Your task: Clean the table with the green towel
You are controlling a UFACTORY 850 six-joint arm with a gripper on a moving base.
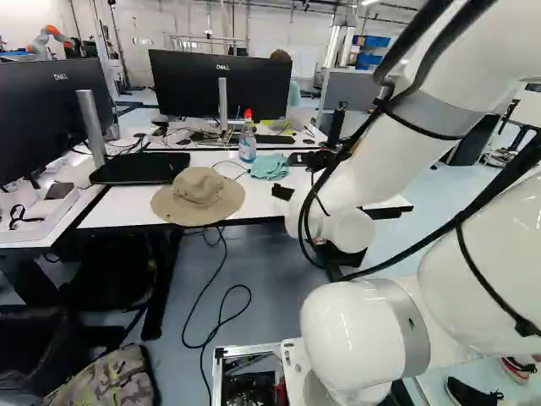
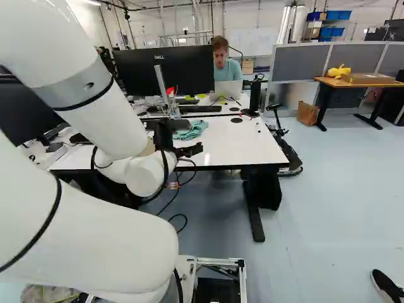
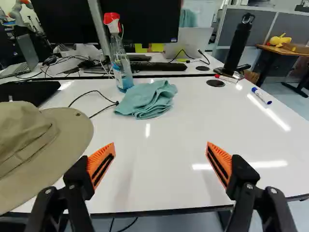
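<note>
My gripper (image 2: 188, 150) hangs in front of the table's near edge in the right base view, partly hidden by the arm. In the wrist view the gripper (image 3: 161, 147) is open, its orange-padded fingers wide apart with nothing between them. The green towel (image 3: 148, 99) lies crumpled on the white table (image 3: 159, 174), ahead of the fingers and apart from them. The towel (image 1: 269, 166) also shows in the left base view, beside the spray bottle.
A tan hat (image 1: 199, 196) lies by the near edge, beside one finger. A spray bottle (image 3: 120, 63) stands against the towel. Cables run between hat and towel. A marker (image 3: 261, 95) and black bottle (image 3: 240, 43) are farther off. Another robot (image 1: 49, 41) stands far back.
</note>
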